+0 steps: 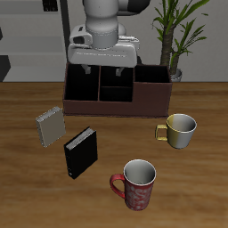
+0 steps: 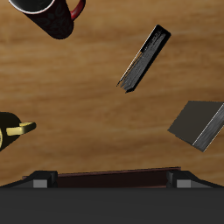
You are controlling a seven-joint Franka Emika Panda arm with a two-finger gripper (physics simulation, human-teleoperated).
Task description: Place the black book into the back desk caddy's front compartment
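Observation:
The black book (image 1: 80, 151) stands on the table, nearer the front edge than the caddy; it also shows in the wrist view (image 2: 144, 59), with its pale page edge visible. The back desk caddy (image 1: 107, 109) is a wide maroon-brown box at the table's back, with its front wall in the wrist view (image 2: 105, 178). Its front compartment (image 1: 114, 93) is the middle cell behind the front wall and looks empty. My gripper (image 1: 101, 66) hangs above the caddy, open and empty, well apart from the book. Its fingertips show in the wrist view.
A grey book (image 1: 51, 126) (image 2: 199, 125) stands close beside the black book, nearer the caddy. A yellow mug (image 1: 178, 131) (image 2: 10, 131) and a red patterned mug (image 1: 135, 184) (image 2: 52, 13) stand on the table. A potted plant (image 1: 174, 36) is behind the caddy.

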